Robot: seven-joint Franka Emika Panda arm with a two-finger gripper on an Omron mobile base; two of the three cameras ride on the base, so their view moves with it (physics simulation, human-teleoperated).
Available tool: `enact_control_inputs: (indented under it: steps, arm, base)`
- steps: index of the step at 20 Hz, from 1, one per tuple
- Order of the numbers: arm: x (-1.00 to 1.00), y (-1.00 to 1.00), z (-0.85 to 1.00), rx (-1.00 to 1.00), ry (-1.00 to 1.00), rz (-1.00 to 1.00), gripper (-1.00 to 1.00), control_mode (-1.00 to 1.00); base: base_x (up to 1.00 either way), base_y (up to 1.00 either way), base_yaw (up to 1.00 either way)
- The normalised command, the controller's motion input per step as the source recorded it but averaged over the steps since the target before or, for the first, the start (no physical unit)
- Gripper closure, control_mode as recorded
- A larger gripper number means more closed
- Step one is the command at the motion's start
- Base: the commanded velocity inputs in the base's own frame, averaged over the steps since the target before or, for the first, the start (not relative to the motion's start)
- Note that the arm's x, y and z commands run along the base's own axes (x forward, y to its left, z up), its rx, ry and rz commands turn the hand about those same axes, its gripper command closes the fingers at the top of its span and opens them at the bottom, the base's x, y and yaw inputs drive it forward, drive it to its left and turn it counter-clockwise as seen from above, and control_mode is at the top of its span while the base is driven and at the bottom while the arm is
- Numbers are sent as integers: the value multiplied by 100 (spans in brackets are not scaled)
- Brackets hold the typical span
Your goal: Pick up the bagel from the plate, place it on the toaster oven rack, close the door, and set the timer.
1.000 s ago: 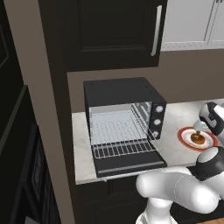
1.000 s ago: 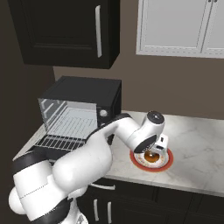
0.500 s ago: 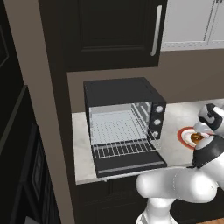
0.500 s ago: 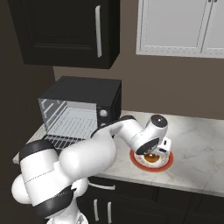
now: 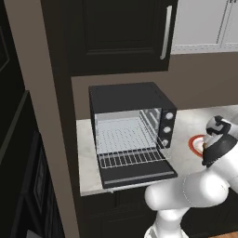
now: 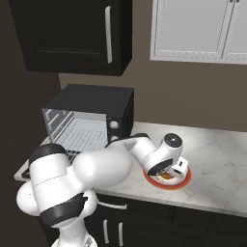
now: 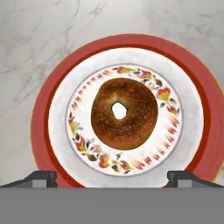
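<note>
The golden-brown bagel (image 7: 124,113) lies flat at the centre of the white plate with a red-orange rim (image 7: 43,109). My gripper (image 7: 113,178) hangs straight above it, open, with its fingertips (image 7: 41,176) spread wider than the bagel and nothing between them. In the right base view the gripper (image 6: 169,170) is low over the plate (image 6: 185,176), with the bagel (image 6: 166,177) just under it. The black oven stands to the left with its door (image 5: 139,176) folded down flat. The silver rack (image 5: 132,158) sticks out over the door.
Three silver knobs (image 5: 165,130) run down the oven's right front. The marble counter (image 6: 217,159) stretches right of the plate. Dark upper cabinets (image 5: 121,32) hang above the oven and white ones (image 6: 193,29) to the right. My own arm curves between oven and plate.
The hand has come down closer over the plate and now covers the bagel in the left base view. The elbow has swung. Bagel, plate and oven have not moved.
</note>
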Motion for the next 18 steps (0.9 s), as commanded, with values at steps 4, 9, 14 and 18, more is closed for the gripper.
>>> enact_control_inputs:
  steps: [4, 9, 14, 18]
  arm:
    - [8, 0, -19, 0, -3, -9, -100, -100]
    - [16, 0, -12, 0, -4, -7, -100, -100]
    - [23, 0, -7, 0, -4, -5, -100, -100]
    - [22, 0, -16, 0, -1, -4, -100, -100]
  base:
    - [0, 0, 0]
    - [0, 0, 0]
    - [0, 0, 0]
    - [0, 0, 0]
